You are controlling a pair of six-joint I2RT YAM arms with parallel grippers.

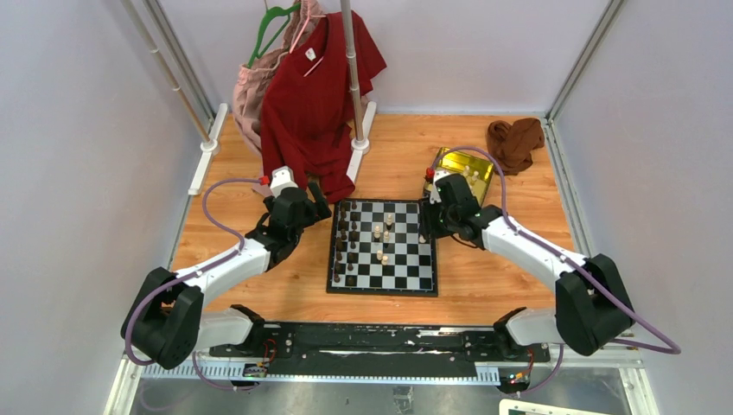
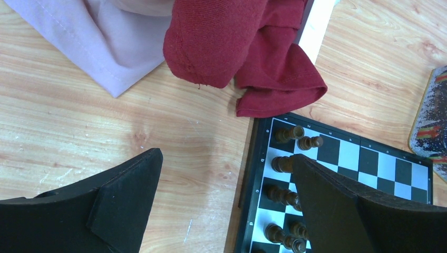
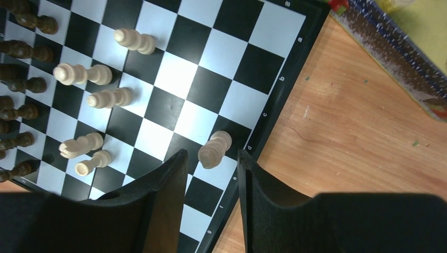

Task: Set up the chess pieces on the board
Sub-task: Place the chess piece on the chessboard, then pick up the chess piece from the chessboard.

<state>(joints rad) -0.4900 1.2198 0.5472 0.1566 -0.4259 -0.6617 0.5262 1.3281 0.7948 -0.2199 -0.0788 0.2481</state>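
left tool [image 2: 226,158]: spread wide, over the bench [image 2: 105,116] at the left edge of the board [image 2: 350,155], near dark pieces [image 2: 284,164] | right tool [image 3: 212,154]: jaws parted, holding nothing, flanking an upright cream piece [image 3: 213,149] on the board's right edge | other cream pieces [image 3: 79,74]: mid-board

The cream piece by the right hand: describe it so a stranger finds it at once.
Start at the chessboard in the middle of the table. Go to its right edge, where the right hand hovers open. The cream piece stands alone between its fingers, apart from the other cream pieces clustered mid-board.
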